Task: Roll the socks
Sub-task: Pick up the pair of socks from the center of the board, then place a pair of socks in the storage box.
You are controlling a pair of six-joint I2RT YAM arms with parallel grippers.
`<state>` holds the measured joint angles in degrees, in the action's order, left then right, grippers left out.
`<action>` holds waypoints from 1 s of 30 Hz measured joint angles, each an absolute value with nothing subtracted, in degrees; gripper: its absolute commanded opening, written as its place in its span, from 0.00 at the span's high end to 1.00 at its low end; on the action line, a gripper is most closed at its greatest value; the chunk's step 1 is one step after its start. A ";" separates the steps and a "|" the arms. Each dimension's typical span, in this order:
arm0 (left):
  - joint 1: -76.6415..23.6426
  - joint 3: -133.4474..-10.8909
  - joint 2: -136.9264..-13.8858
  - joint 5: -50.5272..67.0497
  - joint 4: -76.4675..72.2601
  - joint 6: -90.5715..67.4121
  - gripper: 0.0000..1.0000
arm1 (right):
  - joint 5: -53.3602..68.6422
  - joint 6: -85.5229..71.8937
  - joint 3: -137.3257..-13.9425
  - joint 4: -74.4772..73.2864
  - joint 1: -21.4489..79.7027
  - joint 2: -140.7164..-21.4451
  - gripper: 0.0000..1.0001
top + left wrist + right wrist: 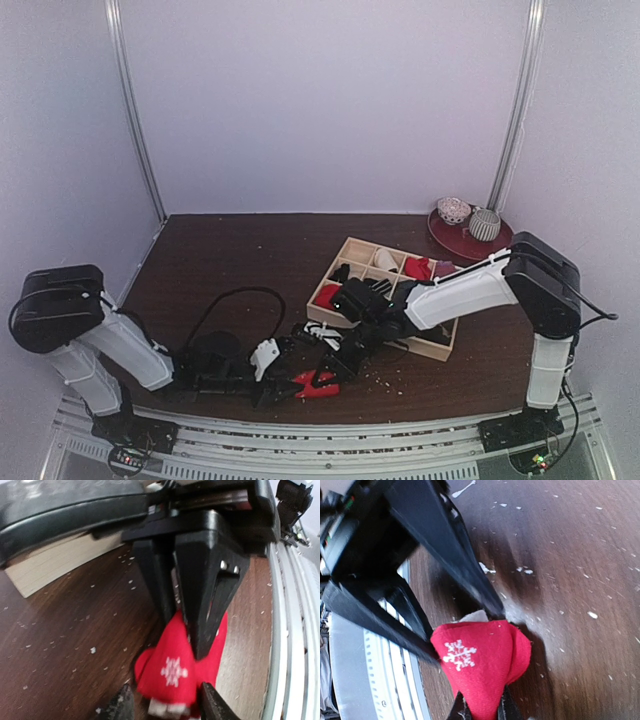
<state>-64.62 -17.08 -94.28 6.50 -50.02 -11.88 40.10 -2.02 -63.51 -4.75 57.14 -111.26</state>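
The red sock (318,388) with a white snowflake lies bunched near the table's front edge, between both grippers. In the right wrist view my right gripper (483,712) is shut on the narrow end of the sock (480,665). In the left wrist view my left gripper (166,707) stands open, its jaws on either side of the sock (172,670) at its white-grey cuff end. The right gripper's black fingers (210,600) pinch the sock from above. A magenta-red fabric with a purple bit (420,267) lies in the tray's far right part; I cannot tell whether it is the magenta sock.
A wooden compartment tray (430,350) with fabric items stands right of centre, just behind the grippers. A dark red plate (450,238) at the back right holds two grey-white patterned round items (454,210). A black cable (240,292) loops left of the tray. A metal rail (330,440) runs along the front edge.
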 measured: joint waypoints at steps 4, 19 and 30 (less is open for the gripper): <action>-64.66 -16.99 -82.94 0.99 -37.47 -11.90 0.36 | 38.22 -3.33 -62.98 -5.76 56.18 -109.23 1.00; -63.33 -17.65 -51.48 -14.15 -11.90 -14.48 0.02 | 24.49 -7.09 -67.40 -7.35 44.99 -92.73 1.00; -61.84 -25.02 -55.33 -16.56 -9.72 -14.33 0.02 | 14.66 -2.35 -76.01 -6.44 32.18 -98.30 1.00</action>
